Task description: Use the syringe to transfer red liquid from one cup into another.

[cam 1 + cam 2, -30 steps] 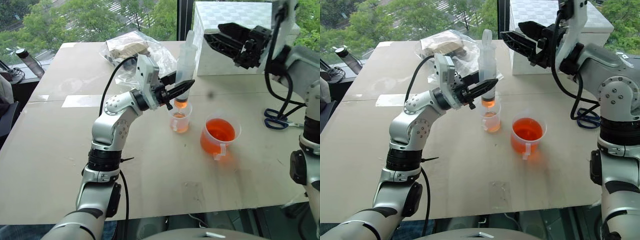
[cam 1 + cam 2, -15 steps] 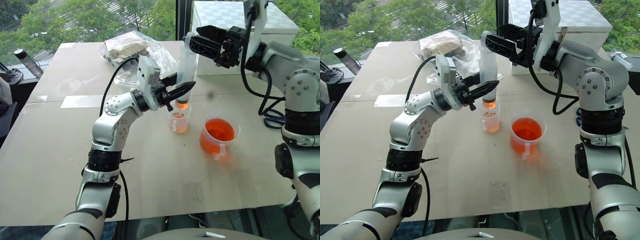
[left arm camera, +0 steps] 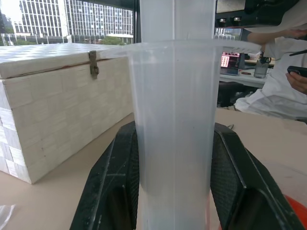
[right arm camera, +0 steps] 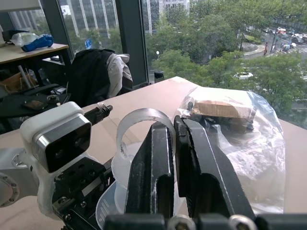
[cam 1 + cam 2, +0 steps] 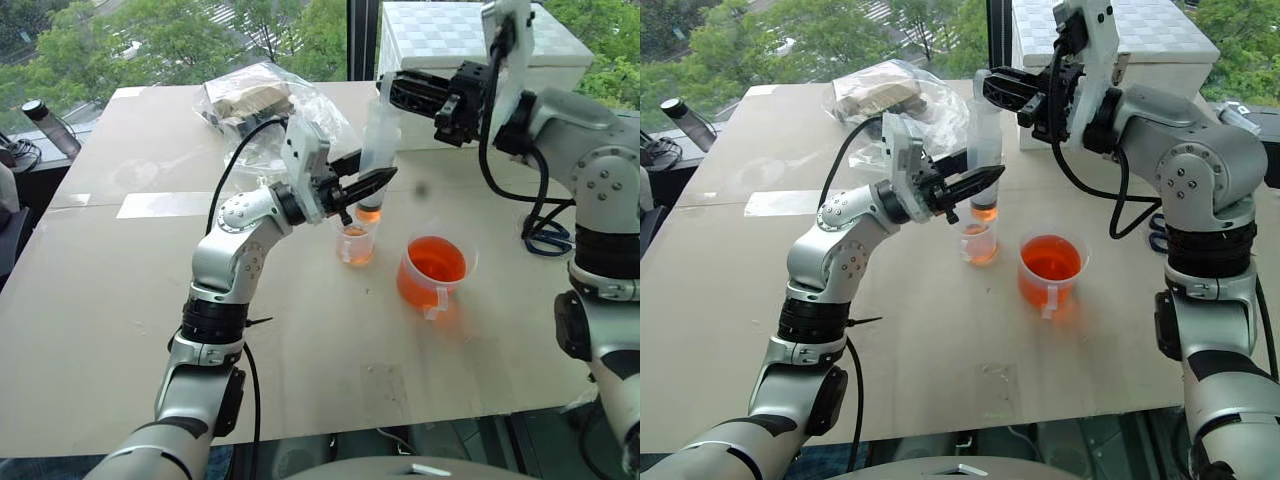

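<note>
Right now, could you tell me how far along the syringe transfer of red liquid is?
Done: the small cup already holds some red liquid. In hand: the left gripper clamps the syringe upright over that cup, a little red liquid still in its tip, and the right gripper is shut at the plunger ring on top. Left: pressing the plunger down; the wide beaker still holds plenty to move.

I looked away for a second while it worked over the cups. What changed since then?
The right gripper swung in from beside the white box to the top of the large clear plastic syringe and shut at its plunger ring. The left gripper stayed clamped on the barrel, tip over the small clear cup; the wide beaker of red liquid stayed put.
</note>
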Tool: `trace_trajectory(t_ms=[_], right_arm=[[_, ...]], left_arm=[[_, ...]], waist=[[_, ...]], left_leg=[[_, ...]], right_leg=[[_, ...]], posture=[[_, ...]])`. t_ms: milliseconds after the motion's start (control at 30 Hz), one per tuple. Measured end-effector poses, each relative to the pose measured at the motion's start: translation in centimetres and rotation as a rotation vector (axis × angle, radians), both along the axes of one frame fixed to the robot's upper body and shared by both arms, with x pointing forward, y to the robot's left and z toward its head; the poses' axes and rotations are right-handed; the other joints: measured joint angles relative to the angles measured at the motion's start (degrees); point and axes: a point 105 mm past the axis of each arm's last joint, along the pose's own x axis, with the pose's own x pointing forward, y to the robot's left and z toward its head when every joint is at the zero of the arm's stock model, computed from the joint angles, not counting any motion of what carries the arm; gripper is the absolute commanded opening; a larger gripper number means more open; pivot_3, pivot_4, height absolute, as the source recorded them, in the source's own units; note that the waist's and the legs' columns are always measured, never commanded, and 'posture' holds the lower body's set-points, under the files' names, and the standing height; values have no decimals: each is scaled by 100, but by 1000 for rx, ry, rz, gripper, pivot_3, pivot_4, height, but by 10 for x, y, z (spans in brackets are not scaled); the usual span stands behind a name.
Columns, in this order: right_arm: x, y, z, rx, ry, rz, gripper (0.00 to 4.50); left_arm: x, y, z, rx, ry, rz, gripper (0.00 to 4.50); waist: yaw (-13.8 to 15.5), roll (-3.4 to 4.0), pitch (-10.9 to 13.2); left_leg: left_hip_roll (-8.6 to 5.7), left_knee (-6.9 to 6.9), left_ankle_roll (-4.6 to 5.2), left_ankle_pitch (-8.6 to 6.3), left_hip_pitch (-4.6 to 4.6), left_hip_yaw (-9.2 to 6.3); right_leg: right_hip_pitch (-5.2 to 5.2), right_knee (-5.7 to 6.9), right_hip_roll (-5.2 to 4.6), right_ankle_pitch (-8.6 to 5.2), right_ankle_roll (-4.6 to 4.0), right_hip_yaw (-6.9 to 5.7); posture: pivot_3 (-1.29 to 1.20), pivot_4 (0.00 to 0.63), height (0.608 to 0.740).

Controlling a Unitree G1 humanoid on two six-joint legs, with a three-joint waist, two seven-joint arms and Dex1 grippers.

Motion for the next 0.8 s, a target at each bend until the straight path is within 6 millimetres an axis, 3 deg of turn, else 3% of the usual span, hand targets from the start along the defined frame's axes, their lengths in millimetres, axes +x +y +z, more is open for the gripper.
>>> trace_trajectory(t_ms=[700, 800], right_arm=[[2, -2, -24, -120, 11, -26, 44], [0, 0, -26, -130, 8, -10, 1022]], left_arm=[[5, 2, -8, 42, 7, 22, 1351], [6, 4, -8, 46, 6, 31, 1351]], waist=[[-3, 0, 0], [-4, 0, 0]], left_leg=[[0, -1, 0, 0, 0, -1], [0, -1, 0, 0, 0, -2]], right_leg=[[-1, -1, -1, 0, 0, 0], [-1, -2, -1, 0, 0, 0]], posture=[[0, 150, 740], [0, 150, 740]])
